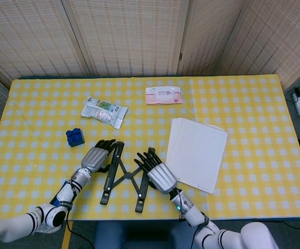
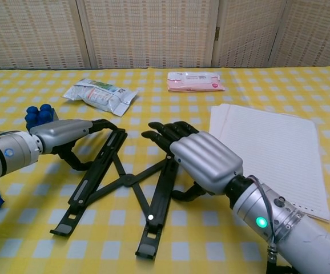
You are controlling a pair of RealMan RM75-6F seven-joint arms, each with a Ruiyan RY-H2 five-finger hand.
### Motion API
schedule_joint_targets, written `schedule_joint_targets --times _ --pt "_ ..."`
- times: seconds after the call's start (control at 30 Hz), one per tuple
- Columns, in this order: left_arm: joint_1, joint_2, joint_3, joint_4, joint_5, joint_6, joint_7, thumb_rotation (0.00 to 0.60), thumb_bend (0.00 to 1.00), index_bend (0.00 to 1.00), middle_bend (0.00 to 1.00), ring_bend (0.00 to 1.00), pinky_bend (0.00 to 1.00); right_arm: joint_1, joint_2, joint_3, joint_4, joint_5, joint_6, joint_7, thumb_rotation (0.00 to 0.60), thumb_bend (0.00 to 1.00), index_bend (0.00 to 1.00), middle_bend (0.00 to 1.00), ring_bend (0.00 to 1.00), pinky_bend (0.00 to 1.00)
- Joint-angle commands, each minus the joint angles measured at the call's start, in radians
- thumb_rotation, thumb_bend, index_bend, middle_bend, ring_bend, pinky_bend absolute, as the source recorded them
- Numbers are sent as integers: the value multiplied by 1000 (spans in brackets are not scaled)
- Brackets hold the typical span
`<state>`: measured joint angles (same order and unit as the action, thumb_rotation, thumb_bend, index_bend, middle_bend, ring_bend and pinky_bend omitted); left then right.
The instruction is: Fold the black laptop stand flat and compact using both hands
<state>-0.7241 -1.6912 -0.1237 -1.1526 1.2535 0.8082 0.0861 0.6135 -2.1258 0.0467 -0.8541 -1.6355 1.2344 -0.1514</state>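
Observation:
The black laptop stand [image 1: 123,175] [image 2: 122,184] lies flat on the yellow checked table, its two long bars joined by crossed links. My left hand [image 1: 95,157] [image 2: 62,136] rests against the outer side of the left bar near its far end, fingers stretched forward. On the right bar lies my right hand [image 1: 159,176] [image 2: 202,160], palm down, with the thumb tucked beside the bar. Neither hand closes around a bar. The bars stand closer at the far end than at the near end.
A stack of white paper [image 1: 196,153] [image 2: 270,151] lies just right of my right hand. A blue block [image 1: 75,137] [image 2: 37,115] sits left of my left hand. Further back are a silver packet [image 1: 103,111] [image 2: 99,95] and a pink wipes pack [image 1: 163,95] [image 2: 195,81].

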Motion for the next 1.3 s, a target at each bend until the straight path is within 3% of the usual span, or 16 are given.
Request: schedule_joint_targets --times 0.03,0.53,0.9,1.13,1.3 --pt "-2 2 -1 -7 -5 -6 -5 600 250 59 0 0 10 5 -18 -6 29 -13 15 15 600 249 0 0 0 0" --pt "-13 18 -5 -59 -29 -39 -32 600 250 66 0 0 11 23 -96 -9 161 -39 62 84 600 249 0 0 0 0" --pt "-25 18 -6 -98 -45 -48 -20 600 249 66 0 0 11 36 -122 -11 193 -47 78 91 600 249 0 0 0 0" --pt "-26 24 -4 -115 -57 -43 -6 600 250 63 0 0 13 31 -114 -24 187 -56 91 88 600 250 0 0 0 0" --pt "-2 68 -5 -151 -72 -8 5 600 250 52 0 0 11 33 -10 -44 70 -79 103 61 600 249 0 0 0 0"
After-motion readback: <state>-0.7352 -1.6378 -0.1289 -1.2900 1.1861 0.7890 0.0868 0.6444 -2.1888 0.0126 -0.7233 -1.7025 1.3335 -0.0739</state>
